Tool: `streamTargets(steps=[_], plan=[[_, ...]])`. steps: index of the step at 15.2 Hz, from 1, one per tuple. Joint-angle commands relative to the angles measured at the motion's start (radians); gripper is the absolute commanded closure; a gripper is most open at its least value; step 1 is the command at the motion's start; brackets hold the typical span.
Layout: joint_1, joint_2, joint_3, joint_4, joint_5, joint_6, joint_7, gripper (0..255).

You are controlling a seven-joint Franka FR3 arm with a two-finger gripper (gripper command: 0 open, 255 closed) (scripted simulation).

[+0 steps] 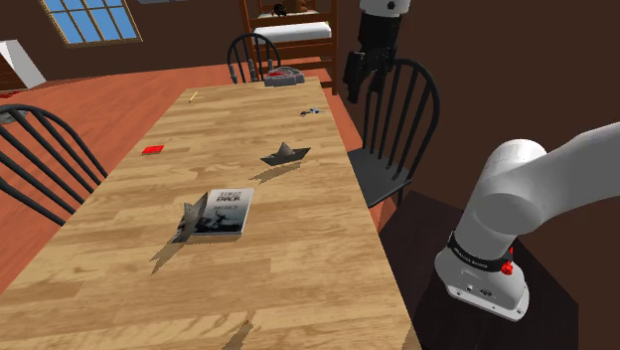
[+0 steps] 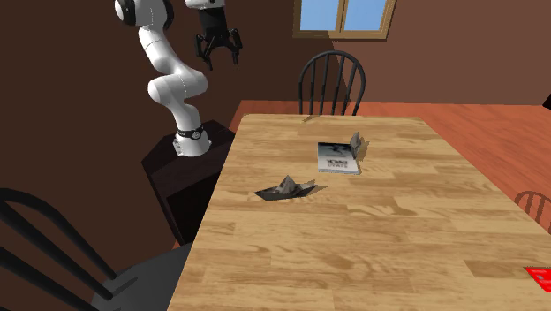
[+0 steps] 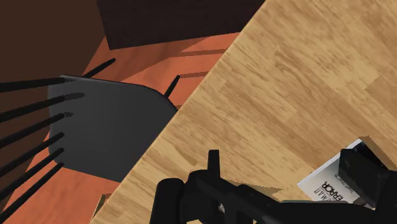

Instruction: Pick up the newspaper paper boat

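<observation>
First, bring the gripper (image 1: 356, 87) across and down to the paper boat (image 1: 285, 153), lying near the middle of the wooden surface (image 1: 298, 268), between one and two o'clock from the book (image 1: 224, 212) in the shoulder view. Come in from straight above, turn the wrist to set the jaws across the boat's narrow hull rather than along it, and close low around the raised middle peak. Probably thin and easily crushed, so squeeze gently and lift straight up. Steer clear of the smaller folded grey piece (image 1: 194, 214) at the book's nine o'clock edge: not the target. As for the gripper: hangs high in the air, about over the surface's edge and the dark chair (image 1: 392, 129), again between one and two o'clock from the boat. Spread wide, clasping nothing, touching nothing.
</observation>
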Motion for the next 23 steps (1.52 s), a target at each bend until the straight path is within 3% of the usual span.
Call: streamTargets(steps=[1,12,23], plan=[[0.0,0.0,0.0,0.0,0.0,0.0,0.0,0],[0.055,0.348,-0.164,0.042,-0.046,0.248,-0.401,0],[0.098,0.788,-0.246,0.277,0.018,0.384,-0.789,0]])
